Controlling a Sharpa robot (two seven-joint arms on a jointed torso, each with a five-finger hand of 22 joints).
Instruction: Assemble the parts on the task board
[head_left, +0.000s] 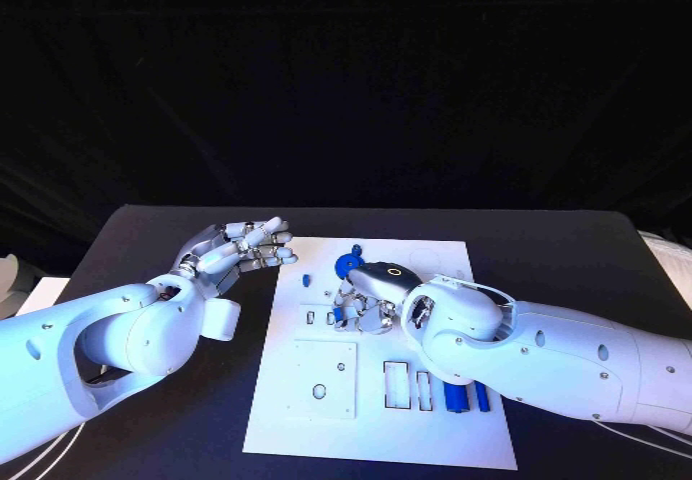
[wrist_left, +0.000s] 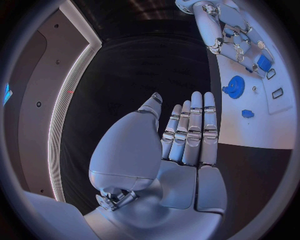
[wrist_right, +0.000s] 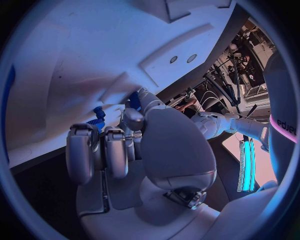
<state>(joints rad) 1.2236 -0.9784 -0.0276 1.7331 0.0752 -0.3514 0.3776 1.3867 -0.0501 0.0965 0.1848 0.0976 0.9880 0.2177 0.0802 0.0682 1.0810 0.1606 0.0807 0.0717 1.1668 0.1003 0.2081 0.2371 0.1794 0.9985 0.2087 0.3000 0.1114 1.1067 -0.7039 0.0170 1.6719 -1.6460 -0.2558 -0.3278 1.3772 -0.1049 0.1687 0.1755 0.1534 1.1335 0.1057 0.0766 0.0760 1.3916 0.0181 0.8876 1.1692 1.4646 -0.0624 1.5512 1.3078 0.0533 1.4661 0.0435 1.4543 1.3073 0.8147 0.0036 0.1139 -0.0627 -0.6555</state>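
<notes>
A black table (head_left: 577, 250) under a dark backdrop carries the white task board (head_left: 433, 420), blue parts (head_left: 464, 397) lying near its front edge. The right hand (head_left: 368, 300) hovers above the board — whether it grips anything I cannot tell. The left hand (head_left: 238, 248) hovers empty beside the board, fingers straight

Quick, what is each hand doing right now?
Left hand: open, holding nothing.
Right hand: above the white board; cannot tell if it holds anything.

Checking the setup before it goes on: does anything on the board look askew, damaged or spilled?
Nothing stands out. The task board lies flat on the table, and the blue gear and small blue parts sit on it. The right hand works over its middle; the left hand hovers empty beside it.
</notes>
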